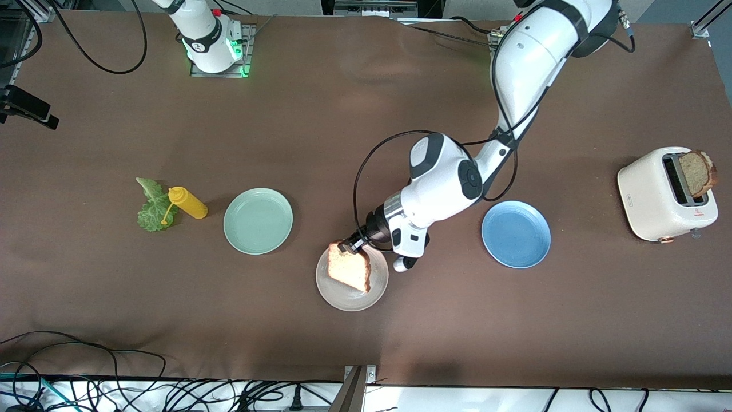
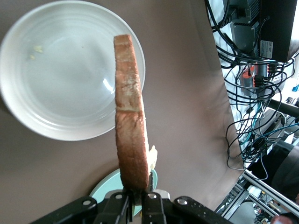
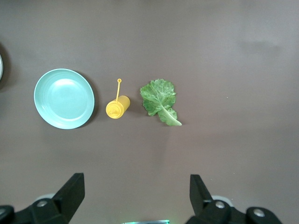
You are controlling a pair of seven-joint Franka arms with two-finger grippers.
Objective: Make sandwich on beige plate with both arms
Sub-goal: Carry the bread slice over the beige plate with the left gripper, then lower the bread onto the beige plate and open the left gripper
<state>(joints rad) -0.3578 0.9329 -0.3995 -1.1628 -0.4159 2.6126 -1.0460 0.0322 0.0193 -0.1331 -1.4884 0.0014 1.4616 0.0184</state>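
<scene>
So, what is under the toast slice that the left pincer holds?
The beige plate lies under the toast slice, bare except for a few crumbs. The left pincer holds the slice on edge; the plate part directly beneath it is covered.

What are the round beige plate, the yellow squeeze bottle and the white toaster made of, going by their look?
Round beige plate: glossy, with soft highlights; glazed ceramic or hard plastic, I cannot tell which.
Yellow squeeze bottle: smooth, opaque, with a thin nozzle and tethered cap; probably soft plastic.
White toaster: rounded cream shell with a dull sheen; painted metal or plastic. A brown slice stands in its slot.
</scene>
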